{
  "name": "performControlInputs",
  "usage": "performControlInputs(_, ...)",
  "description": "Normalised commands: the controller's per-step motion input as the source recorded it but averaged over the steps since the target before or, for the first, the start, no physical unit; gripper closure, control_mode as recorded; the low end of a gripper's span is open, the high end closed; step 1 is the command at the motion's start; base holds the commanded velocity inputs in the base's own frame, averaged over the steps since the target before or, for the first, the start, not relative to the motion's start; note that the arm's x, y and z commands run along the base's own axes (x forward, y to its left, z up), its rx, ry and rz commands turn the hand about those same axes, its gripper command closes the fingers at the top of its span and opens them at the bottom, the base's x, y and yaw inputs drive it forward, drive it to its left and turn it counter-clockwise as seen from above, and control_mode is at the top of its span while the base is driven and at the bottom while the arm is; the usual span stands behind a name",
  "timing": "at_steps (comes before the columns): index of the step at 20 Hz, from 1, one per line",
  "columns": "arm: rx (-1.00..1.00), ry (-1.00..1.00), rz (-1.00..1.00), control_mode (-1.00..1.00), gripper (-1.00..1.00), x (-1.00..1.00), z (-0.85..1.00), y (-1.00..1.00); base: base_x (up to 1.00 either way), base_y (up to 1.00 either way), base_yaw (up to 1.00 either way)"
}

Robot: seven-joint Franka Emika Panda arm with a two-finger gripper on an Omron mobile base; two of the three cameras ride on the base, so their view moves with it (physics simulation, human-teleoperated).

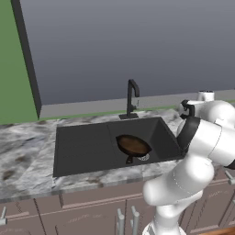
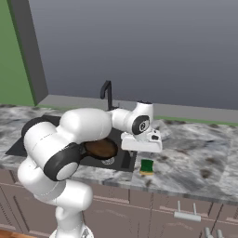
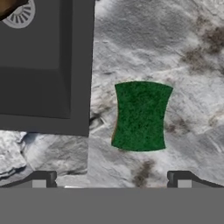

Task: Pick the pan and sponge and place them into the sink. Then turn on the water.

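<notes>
The pan (image 1: 133,145) lies in the black sink (image 1: 82,147), its reddish-brown inside up, beside the round drain (image 3: 19,13). From the right base view the pan (image 2: 101,148) is partly behind my arm. The sponge (image 2: 147,166) lies on the marble counter just right of the sink, green face up. My gripper (image 2: 145,152) hangs straight above it, apart from it. In the hand view the sponge (image 3: 141,116) sits ahead of my gripper (image 3: 111,179), slightly right of centre. The dark fingertips (image 3: 41,179) stand wide open with nothing between them. No water falls from the faucet (image 1: 132,98).
The sink's right rim (image 3: 81,65) runs close to the sponge's left side. Marble counter (image 2: 200,158) stretches right of the sponge. A grey wall stands behind the faucet, and cabinet fronts with handles (image 2: 187,216) sit below the counter edge.
</notes>
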Motion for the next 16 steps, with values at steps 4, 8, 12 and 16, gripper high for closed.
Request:
performControlInputs(4, 0.0, -0.02, 0.06, -1.0, -1.0, 0.0, -0.15, -0.01, 0.0, 0.0, 0.0)
performControlInputs(8, 0.0, -0.03, 0.05, -1.0, -1.0, 0.0, -0.16, 0.0, 0.0, 0.0, 0.0)
performControlInputs(12, -0.01, -0.02, 0.04, -1.0, -1.0, 0.02, -0.17, -0.02, 0.0, 0.0, 0.0)
performControlInputs(16, -0.01, -0.02, 0.04, -1.0, -1.0, 0.07, -0.13, -0.05, 0.0, 0.0, 0.0)
